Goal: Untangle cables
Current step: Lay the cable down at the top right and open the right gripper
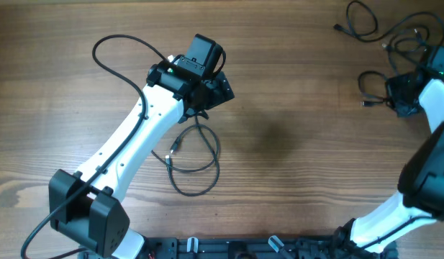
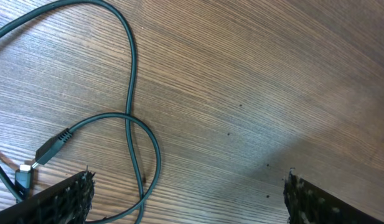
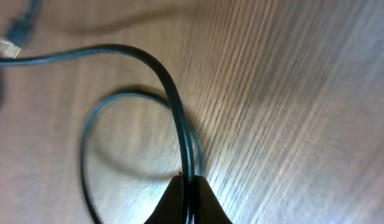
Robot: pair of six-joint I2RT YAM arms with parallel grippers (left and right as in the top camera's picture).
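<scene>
Wood-grain table (image 1: 293,144), seen from overhead: your left gripper (image 1: 216,88) hovers above a looped cable (image 1: 207,169), and your right gripper (image 1: 401,97) sits among the tangled cables (image 1: 373,29) at the far right. In the left wrist view, the jaws are spread wide and empty, with the loop's plug (image 2: 51,146) just ahead. In the right wrist view, the fingertips are pinched tight on a black cable (image 3: 151,62).

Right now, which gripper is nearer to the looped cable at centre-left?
Left gripper: open, right over that cable. Right gripper: far off, shut on another cable.
</scene>
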